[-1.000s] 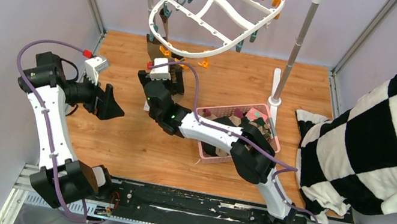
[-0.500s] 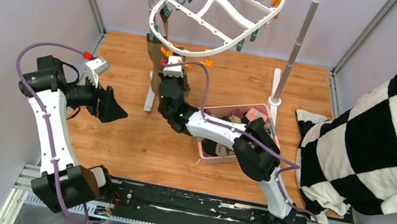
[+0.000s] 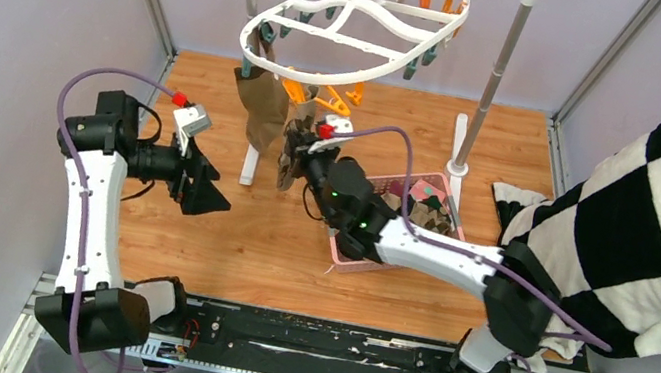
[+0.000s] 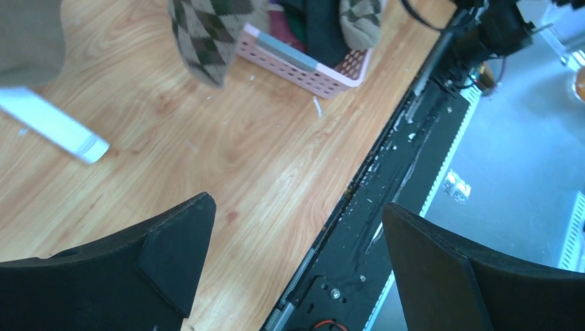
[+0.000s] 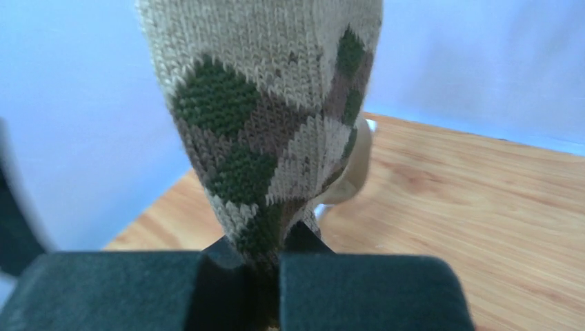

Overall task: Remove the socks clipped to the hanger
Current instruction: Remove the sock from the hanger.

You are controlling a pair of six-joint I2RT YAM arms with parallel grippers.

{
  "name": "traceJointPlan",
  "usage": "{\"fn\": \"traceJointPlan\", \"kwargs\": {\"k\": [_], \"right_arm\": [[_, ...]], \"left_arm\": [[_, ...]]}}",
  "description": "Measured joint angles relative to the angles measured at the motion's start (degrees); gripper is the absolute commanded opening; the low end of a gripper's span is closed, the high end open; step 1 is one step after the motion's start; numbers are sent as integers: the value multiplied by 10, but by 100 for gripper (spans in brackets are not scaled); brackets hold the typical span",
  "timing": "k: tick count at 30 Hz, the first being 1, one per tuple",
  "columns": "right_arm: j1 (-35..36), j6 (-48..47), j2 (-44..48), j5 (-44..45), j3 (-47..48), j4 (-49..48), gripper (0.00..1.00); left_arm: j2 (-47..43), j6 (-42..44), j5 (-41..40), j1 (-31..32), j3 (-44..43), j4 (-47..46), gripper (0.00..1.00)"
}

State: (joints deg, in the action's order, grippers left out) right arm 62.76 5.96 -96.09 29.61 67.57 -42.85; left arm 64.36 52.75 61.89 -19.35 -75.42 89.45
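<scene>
left gripper (image 3: 204, 192) hangs above the wooden table (image 3: 417, 130) with its jaws spread wide and nothing between them; in its wrist view the white rack foot (image 4: 52, 125) lies ahead of it to the left; up and right of that claw, an olive-brown sock (image 3: 264, 106) dangles from the left end of the white hanger (image 3: 253, 30); right gripper (image 3: 292, 158) is just right of that sock, pads pressed together, pinching the middle of the brown argyle sock (image 5: 276, 124); the sock runs straight up from the claw toward the hanger's orange clips (image 3: 306, 93); right of this claw, under its forearm, the pink basket (image 3: 351, 253) holds a pile of loose socks (image 3: 416, 206); well off to the right slumps the black-and-white checked plush cloth (image 3: 644, 229)
</scene>
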Motion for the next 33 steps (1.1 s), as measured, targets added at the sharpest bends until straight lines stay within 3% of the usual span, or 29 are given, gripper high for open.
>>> {"fn": "traceJointPlan", "kwargs": {"k": [5, 10, 18, 33], "right_arm": [[0, 85, 114, -108, -83, 5, 0], [0, 151, 169, -204, -135, 13, 0], [0, 224, 200, -310, -157, 35, 2], [0, 321, 201, -398, -156, 27, 0]], "left_arm": [[10, 9, 16, 59, -1, 0, 100], [33, 16, 38, 118, -7, 3, 100], [84, 17, 61, 175, -60, 3, 100], [101, 32, 94, 264, -63, 3, 98]]}}
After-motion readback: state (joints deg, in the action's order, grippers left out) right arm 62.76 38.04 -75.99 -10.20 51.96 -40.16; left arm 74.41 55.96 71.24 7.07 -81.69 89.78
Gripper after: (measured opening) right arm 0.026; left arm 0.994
